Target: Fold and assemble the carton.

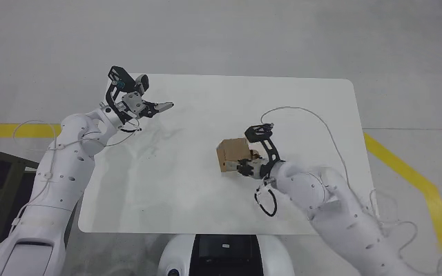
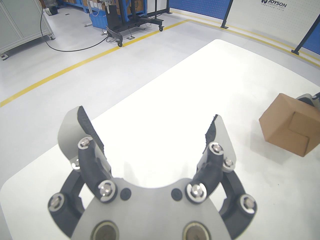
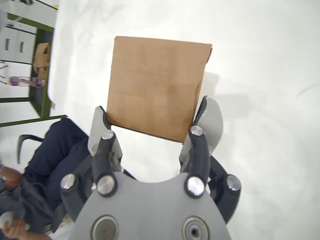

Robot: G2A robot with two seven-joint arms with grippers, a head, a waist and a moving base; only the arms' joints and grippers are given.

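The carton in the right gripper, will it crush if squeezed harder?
Likely light, thin cardboard: the carton could dent where the right gripper pinches its sides. Flat faces shouldn't roll, though it may slide on the smooth table.

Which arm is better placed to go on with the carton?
The right. The right gripper holds the carton between its fingers; the left gripper is open, empty and well apart from it.

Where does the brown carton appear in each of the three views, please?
Top view: carton right of centre held above the white table, at the right gripper.
Left wrist view: carton held above the table beyond the open left gripper, off to one side.
Right wrist view: carton clasped between the right gripper's fingers.
Shared landmark: the white table under it.
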